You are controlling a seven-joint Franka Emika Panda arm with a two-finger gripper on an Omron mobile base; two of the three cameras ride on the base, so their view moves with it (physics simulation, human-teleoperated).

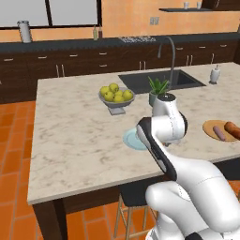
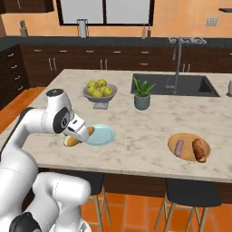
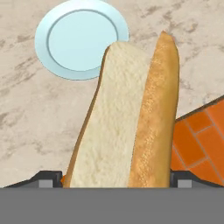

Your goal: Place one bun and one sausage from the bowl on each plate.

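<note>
My gripper is shut on a long split bun, which fills the gap between both fingertips in the hand view. It hangs over the counter, just left of the pale blue plate, which is bare. The bun's ends stick out on both sides of the hand. The tan wooden plate lies to the right and carries a pink sausage and a brown bun. The bowl is in view.
A grey footed bowl of yellow-green fruit and a potted plant stand behind the blue plate. Beyond them are the sink and faucet. Stools stand under the counter's near edge, with orange floor tiles below.
</note>
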